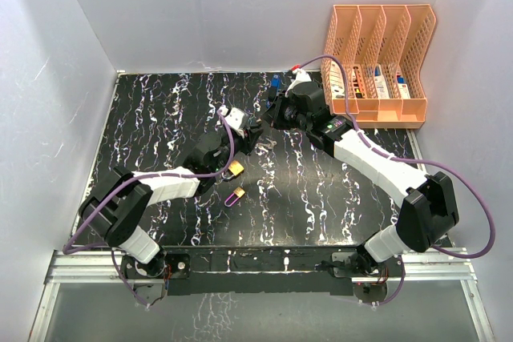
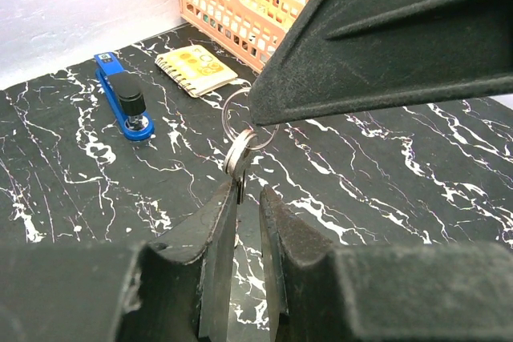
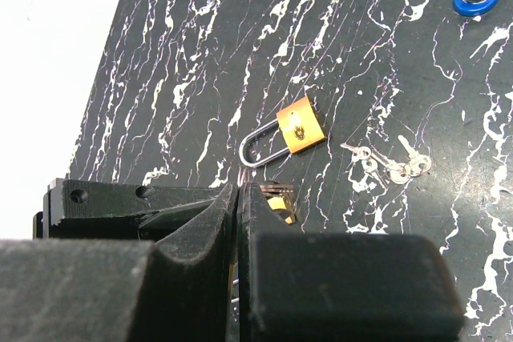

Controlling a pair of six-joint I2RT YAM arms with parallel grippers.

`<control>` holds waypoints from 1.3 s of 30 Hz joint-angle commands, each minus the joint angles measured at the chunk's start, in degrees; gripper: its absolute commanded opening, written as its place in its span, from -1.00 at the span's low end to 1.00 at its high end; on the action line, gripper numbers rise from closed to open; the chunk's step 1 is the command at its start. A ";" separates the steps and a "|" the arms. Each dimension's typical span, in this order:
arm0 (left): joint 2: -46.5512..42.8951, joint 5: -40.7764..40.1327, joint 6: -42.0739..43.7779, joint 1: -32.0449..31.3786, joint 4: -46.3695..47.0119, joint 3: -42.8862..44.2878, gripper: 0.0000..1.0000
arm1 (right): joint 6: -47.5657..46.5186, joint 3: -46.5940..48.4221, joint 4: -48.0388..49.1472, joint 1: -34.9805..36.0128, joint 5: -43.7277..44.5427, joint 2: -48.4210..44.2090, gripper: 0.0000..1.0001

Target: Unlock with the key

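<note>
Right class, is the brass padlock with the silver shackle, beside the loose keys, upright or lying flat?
Lying flat: the brass padlock shows its broad face upward, its silver shackle resting on the black marbled table.

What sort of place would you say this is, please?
Probably a lab robot test booth: plain white walls enclose a marbled black tabletop, the left arm and right arm are bolted to a metal rail, and an orange file rack stands at the back.
</note>
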 commanded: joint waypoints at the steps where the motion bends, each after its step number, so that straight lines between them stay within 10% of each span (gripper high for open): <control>1: 0.15 1.17 -0.19 -0.37 2.82 2.32 -0.67 | 0.30 0.34 2.14 -0.22 0.38 -0.16 -1.00; 12: -1.07 0.30 0.17 -0.40 2.38 1.29 -1.00 | 0.21 0.25 2.12 -0.31 0.74 -0.14 -1.00; 39: -5.32 0.22 1.63 -0.40 -11.45 3.10 -1.00 | -1.19 0.43 1.43 -0.68 1.20 0.30 -1.00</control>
